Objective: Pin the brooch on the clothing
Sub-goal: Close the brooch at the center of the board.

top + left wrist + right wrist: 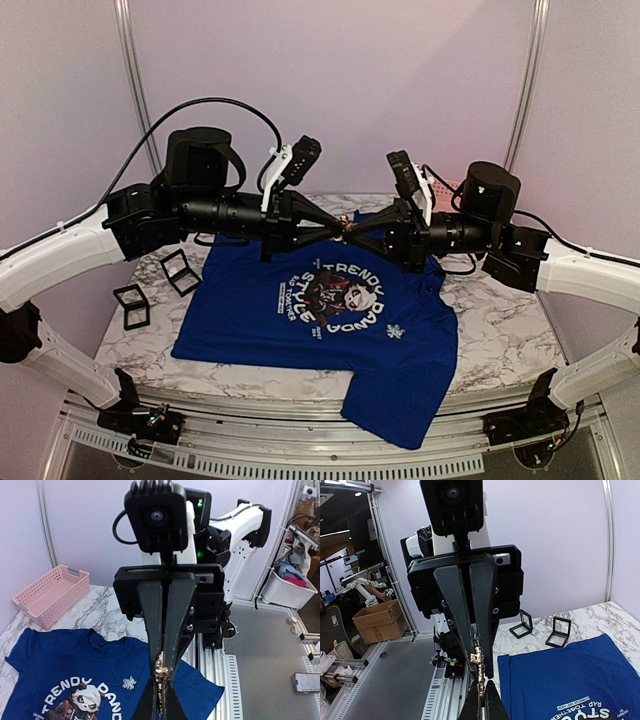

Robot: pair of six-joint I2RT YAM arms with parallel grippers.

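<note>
Below, grey-veined marble table [500, 320], lilac booth walls, aluminium posts. Blue T-shirt [250, 320] flat on marble, near corner hanging over edge. Above shirt, left gripper [335, 229] and right gripper [358, 229] meet tip to tip, both pinched tight on gold brooch [346, 226]; pin hidden between fingers. Small silver brooch [396, 331] lies beside print. Pink basket [50, 595] at far corner, inside half hidden. Off table, white bin [282, 587] holds cloth.
</note>
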